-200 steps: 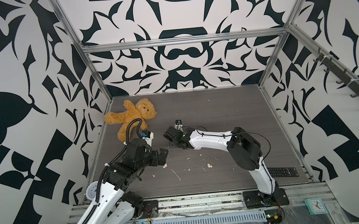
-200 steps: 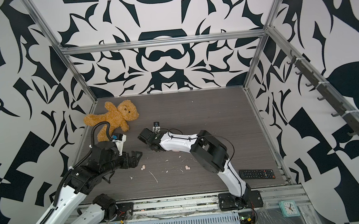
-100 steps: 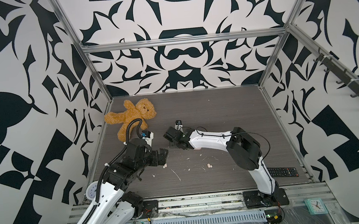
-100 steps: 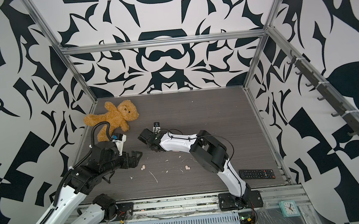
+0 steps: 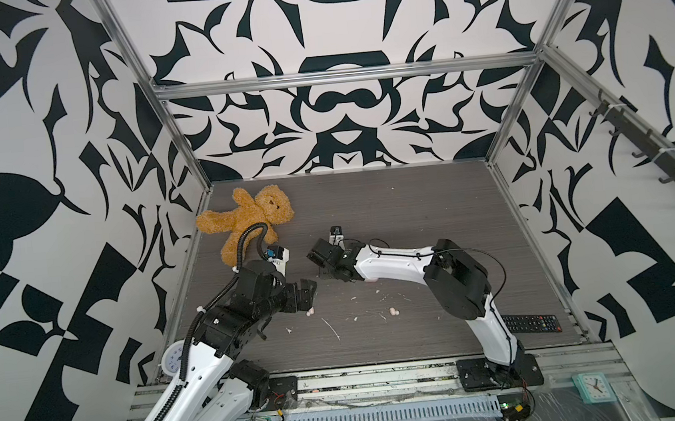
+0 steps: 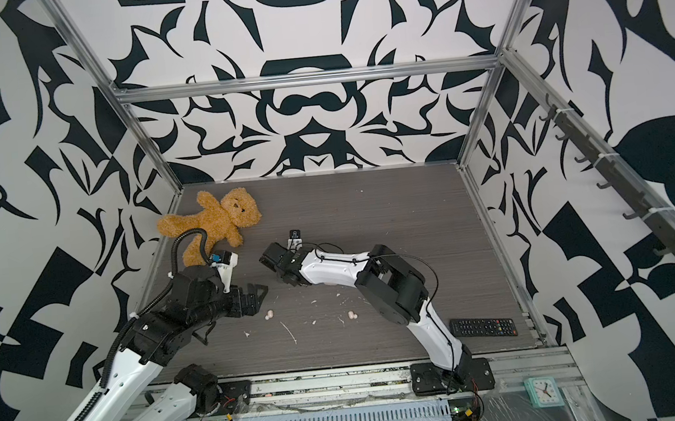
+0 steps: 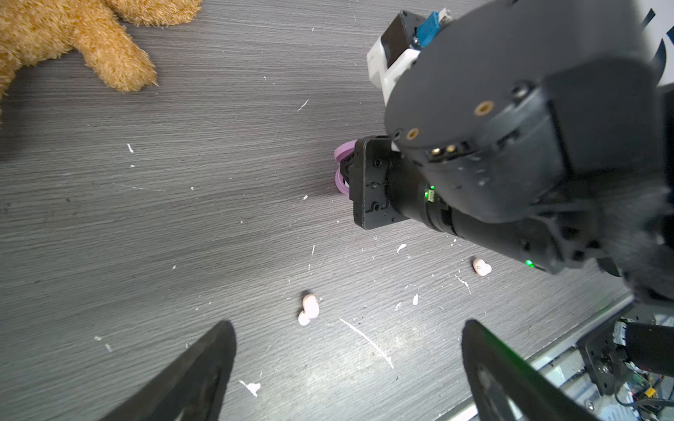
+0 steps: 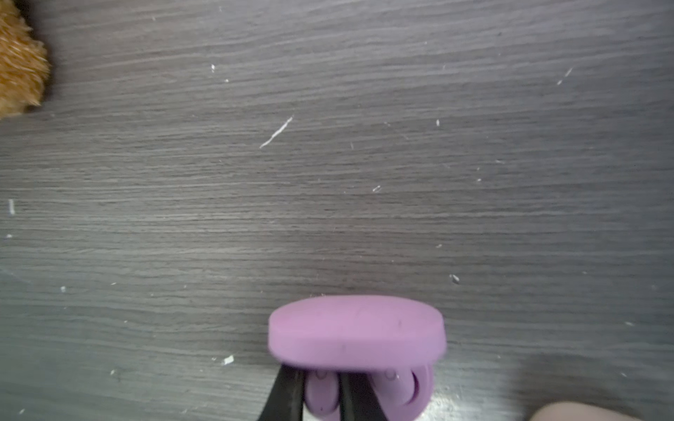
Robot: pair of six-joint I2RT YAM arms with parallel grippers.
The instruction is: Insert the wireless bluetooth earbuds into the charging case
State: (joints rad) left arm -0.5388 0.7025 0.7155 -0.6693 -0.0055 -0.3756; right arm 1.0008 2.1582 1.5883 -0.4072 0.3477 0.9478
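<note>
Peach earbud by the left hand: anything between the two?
Nothing visible. The peach earbud lies on bare table ahead of the open left hand, facing the gap between its fingers; only flat white scraps lie beside it.

My right tool (image 8: 320,375) pinches a lilac earbud (image 8: 321,401) inside the open lilac charging case (image 8: 357,328). A peach earbud (image 7: 309,309) and a second peach earbud (image 7: 481,266) lie apart on the bench (image 7: 182,218).
</note>
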